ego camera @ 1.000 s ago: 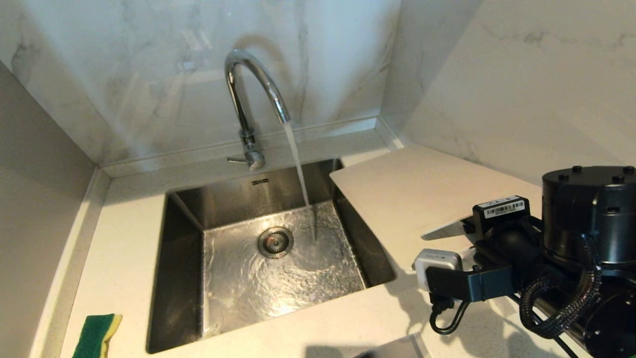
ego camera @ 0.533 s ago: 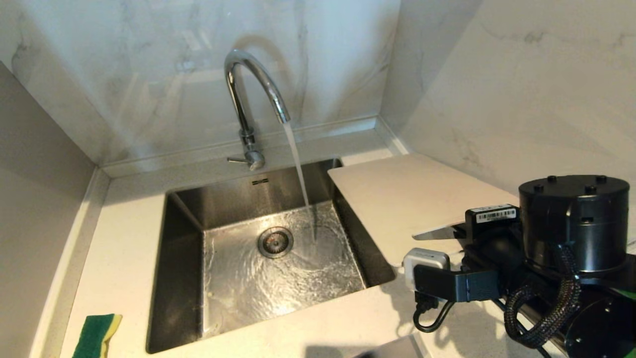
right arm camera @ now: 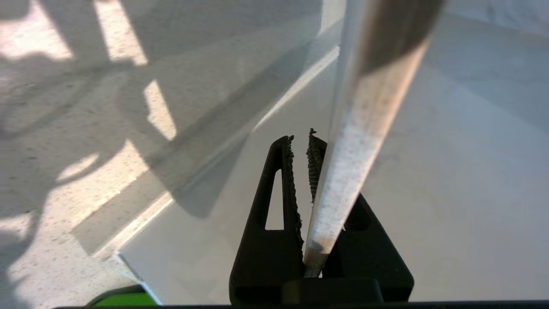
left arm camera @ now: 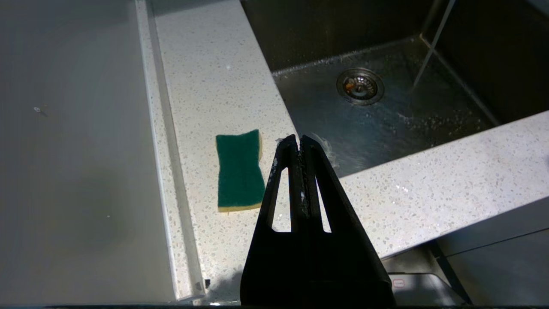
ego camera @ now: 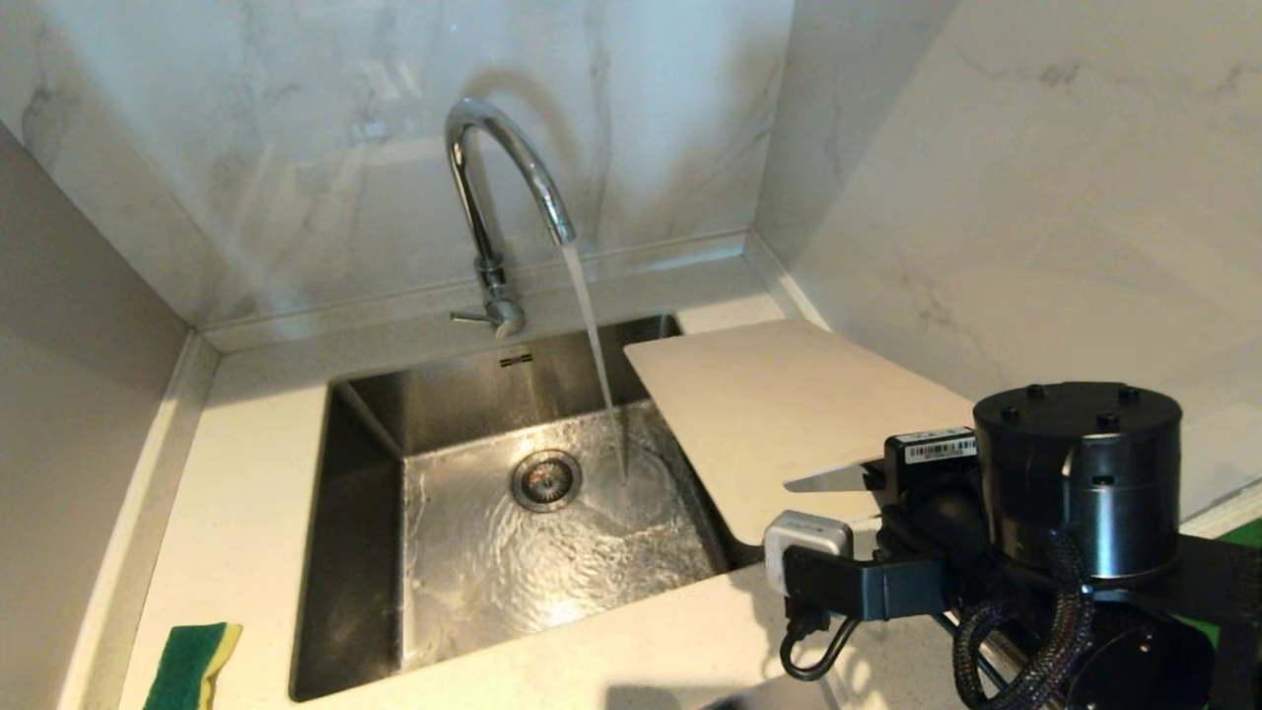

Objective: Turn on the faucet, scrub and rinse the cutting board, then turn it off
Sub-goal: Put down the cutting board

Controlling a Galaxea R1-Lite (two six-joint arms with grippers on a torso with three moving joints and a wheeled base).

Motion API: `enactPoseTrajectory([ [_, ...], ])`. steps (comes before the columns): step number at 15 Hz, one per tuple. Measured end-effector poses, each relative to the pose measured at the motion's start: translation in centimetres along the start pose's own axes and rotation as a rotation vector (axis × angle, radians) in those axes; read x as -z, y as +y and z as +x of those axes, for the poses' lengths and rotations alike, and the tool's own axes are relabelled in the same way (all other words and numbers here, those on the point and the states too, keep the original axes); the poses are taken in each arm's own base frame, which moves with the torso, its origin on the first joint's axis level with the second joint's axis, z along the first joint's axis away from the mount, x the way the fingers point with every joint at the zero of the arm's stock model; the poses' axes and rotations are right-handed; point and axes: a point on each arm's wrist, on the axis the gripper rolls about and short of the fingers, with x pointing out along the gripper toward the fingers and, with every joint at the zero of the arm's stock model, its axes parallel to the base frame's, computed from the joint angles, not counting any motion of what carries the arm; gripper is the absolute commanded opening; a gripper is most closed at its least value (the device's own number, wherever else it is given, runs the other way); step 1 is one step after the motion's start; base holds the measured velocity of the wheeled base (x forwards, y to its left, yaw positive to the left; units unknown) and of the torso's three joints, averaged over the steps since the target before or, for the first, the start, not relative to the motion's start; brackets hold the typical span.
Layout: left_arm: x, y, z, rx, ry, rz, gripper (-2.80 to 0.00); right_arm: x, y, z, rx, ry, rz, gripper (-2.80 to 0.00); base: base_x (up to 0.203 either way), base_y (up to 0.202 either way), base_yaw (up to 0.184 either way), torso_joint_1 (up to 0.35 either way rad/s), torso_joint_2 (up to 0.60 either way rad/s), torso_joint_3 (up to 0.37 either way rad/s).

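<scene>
The chrome faucet arches over the steel sink, and water runs from its spout to the basin floor. Its small lever sticks out at the base. My right gripper is shut on one edge of the cream-white cutting board, which shows edge-on between the jaws. The board is lifted, with its far corner over the sink's right side, just right of the stream. My left gripper is shut and empty above the counter's front edge.
A green-and-yellow sponge lies on the speckled counter left of the sink, close beside the left gripper in the left wrist view. Marble walls close in behind and to the right. The right wrist housing fills the lower right.
My right arm has carried the cutting board leftward, so its corner now reaches farther over the sink and nearer the stream. Water keeps running. The left arm has not moved.
</scene>
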Motion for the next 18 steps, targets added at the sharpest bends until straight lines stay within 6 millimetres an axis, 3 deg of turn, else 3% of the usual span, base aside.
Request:
enactPoseTrajectory([
  [18,0.0,0.0,0.0,0.000,0.000,0.000,-2.80,0.7,5.5,-0.9,-0.105,0.021,-0.084,-2.80,0.000,0.000,0.000,0.000,0.00,0.000],
])
